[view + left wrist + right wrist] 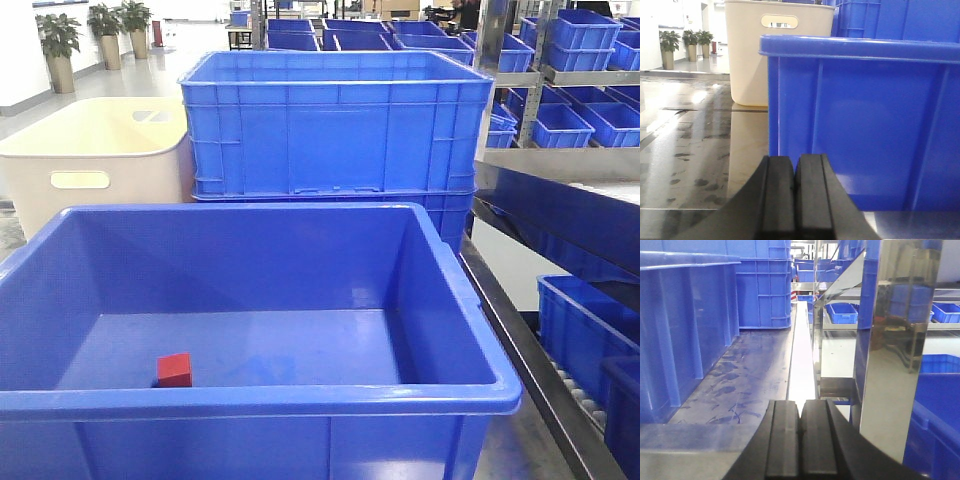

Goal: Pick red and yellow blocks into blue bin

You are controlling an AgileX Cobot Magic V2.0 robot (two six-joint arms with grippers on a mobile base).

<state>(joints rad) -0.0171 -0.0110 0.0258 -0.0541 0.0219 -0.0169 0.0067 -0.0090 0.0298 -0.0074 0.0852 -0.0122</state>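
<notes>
The blue bin (250, 400) occupied most of the front view, its long axis running left to right across the frame and its open top facing up. Its thick rounded rim and sloping walls were intact and mostly in view. Behind it stood a ribbed blue crate (335, 125), straight-walled, set squarely to the bin's far side. To the left of that crate sat a cream tub (95, 160) with a handle slot in its near wall. A metal shelving rack (560, 250) carrying smaller blue trays ran along the right side.

The red block (174, 370) lay on the bin's floor near the front left, close to the near wall, resting flat; its top face was turned slightly off square to the bin walls. As a cube it showed no long axis. The yellow block was not visible in any view.

The left end effector (795, 195) was clenched, fingers pressed together with nothing between them, held low and level in front of the bin's near wall by its left corner and pointing at that wall. The right end effector (800, 437) was likewise clenched and empty, held at a downward tilt, pointing down the aisle between the bin's right wall and the rack.
</notes>
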